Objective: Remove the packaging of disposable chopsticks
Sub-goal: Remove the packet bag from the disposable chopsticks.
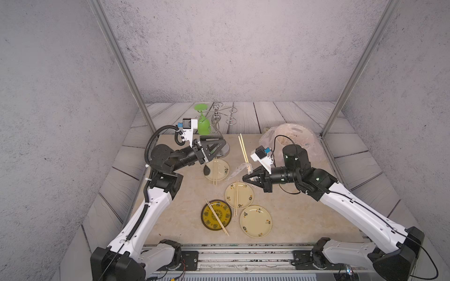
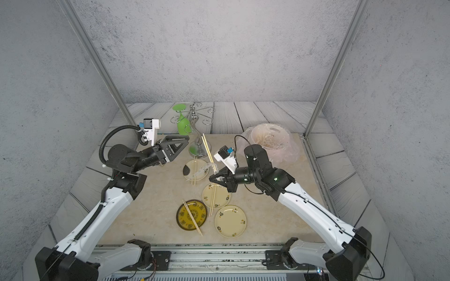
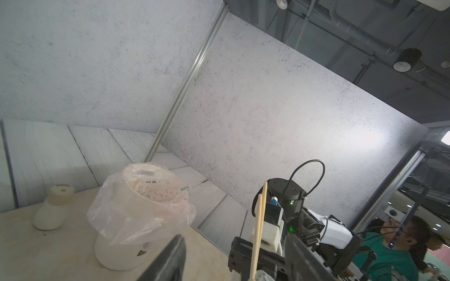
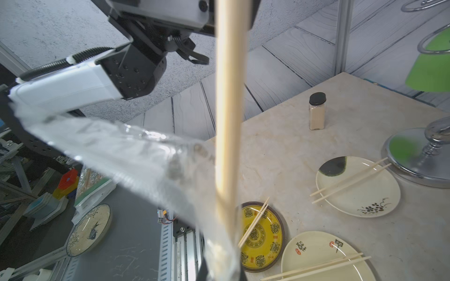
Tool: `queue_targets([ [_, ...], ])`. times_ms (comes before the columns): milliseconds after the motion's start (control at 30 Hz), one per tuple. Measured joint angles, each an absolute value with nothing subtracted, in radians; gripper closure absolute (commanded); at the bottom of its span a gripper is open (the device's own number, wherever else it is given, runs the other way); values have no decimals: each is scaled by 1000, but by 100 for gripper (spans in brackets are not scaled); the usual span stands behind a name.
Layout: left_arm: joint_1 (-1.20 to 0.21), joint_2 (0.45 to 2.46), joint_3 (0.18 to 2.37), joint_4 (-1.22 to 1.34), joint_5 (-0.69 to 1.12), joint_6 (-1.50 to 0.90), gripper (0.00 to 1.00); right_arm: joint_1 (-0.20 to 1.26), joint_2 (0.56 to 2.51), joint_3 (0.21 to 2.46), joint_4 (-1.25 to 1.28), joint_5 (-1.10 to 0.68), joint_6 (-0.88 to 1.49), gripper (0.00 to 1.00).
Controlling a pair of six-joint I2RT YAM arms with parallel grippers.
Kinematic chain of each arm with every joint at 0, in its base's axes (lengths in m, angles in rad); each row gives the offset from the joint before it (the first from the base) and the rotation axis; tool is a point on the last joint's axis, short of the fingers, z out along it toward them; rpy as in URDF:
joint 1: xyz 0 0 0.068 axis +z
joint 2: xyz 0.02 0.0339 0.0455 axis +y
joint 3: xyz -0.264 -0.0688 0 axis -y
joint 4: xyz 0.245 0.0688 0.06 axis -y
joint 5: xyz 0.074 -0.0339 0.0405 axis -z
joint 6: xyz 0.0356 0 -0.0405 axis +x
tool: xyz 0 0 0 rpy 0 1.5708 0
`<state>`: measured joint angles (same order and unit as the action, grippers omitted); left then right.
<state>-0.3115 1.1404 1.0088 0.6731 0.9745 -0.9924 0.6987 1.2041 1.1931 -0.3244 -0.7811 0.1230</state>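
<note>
Packaging [image 1: 239,169], a clear sleeve, trails toward 9 o'clock from the right gripper [image 1: 247,177], raised off the table [image 1: 175,214]. Left gripper [image 1: 218,148], at 10 o'clock of the sleeve and apart from it, stands wide open and empty. Right gripper is clamped on the sleeved lower end of the chopsticks [image 1: 243,148], which rise toward 12 o'clock.

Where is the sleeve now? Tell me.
In both top views the sleeve is mid-table, hanging off the low end of the chopsticks held in the right gripper and trailing toward the dark-spotted plate.
</note>
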Motion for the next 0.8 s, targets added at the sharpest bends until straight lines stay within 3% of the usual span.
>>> queue_targets([
  [167,-369,1173,1009,703,1005,-1032,40,713,1209,1205,-316,-809,123,100],
  [500,-439,1170,1009,640,1041,-968,44,750,1235,1236,-322,-829,121,100],
  [800,-456,1170,1009,624,1055,-941,61,764,1259,1245,-348,-835,118,100],
])
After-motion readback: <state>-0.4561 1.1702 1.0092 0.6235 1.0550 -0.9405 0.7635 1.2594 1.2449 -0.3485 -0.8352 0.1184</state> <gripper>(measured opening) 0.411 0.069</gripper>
